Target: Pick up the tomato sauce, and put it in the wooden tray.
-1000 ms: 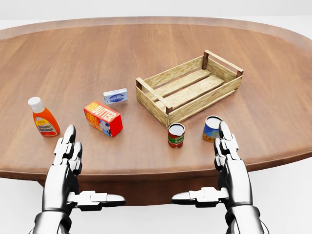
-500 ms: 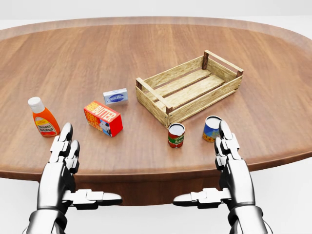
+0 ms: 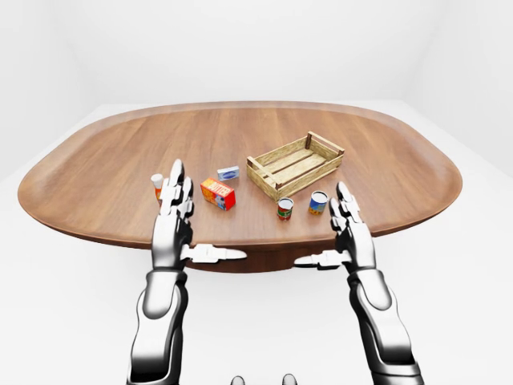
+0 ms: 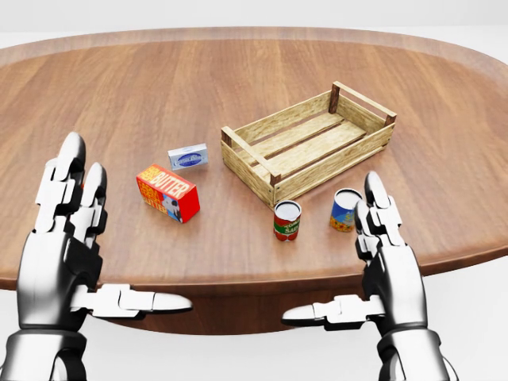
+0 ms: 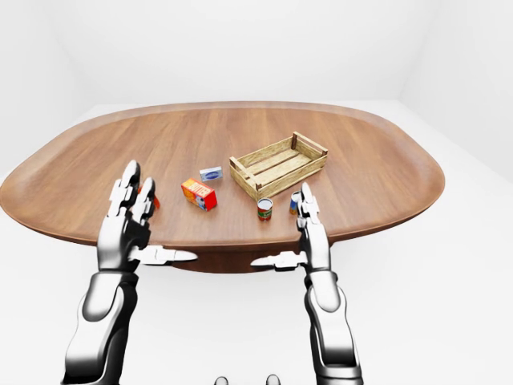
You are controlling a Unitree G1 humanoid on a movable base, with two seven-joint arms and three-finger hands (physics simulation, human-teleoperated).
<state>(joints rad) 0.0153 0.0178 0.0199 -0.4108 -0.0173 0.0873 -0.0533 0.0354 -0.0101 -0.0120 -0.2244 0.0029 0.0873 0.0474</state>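
The wooden tray (image 4: 309, 143) holds nothing; both robot hands, left (image 4: 67, 238) and right (image 4: 385, 262), are spread, grasping nothing.

Oval wood bench (image 3: 385, 152) w/ wooden tray (image 3: 295, 164) near the middle, red-label can (image 3: 284, 208) + blue can (image 3: 318, 202) just below it, butter box (image 3: 218, 193) left; both robot hands w/ fingers spread, left robot hand (image 3: 174, 216) partly covering the sauce bottle (image 3: 157, 184), right robot hand (image 3: 349, 231) beside the blue can

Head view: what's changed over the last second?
The left hand rose and moved up the view, now covering the ketchup bottle; it holds nothing. The right hand barely shifted, open. Crate, butter box and both cans stayed put.
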